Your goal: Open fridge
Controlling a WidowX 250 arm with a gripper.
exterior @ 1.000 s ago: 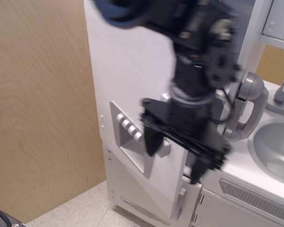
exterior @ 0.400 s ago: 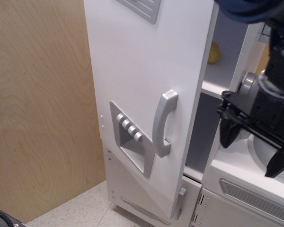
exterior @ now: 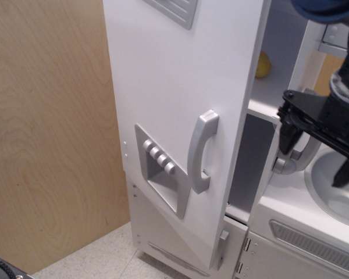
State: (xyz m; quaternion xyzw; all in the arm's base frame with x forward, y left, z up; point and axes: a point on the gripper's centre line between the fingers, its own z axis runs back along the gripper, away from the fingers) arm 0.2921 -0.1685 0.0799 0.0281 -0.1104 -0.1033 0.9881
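The fridge [exterior: 180, 87] fills the middle, its big door already swung ajar, white shelves showing to the right of it. The hand [exterior: 317, 152] hangs right of the door, spread wide and empty, over the grey sink [exterior: 331, 192]. Backing off should clear the faucet [exterior: 291, 160] beside it.

Fridge [exterior: 180, 104] left, door ajar; tool [exterior: 317, 154] right of it, above the sink [exterior: 331, 192].
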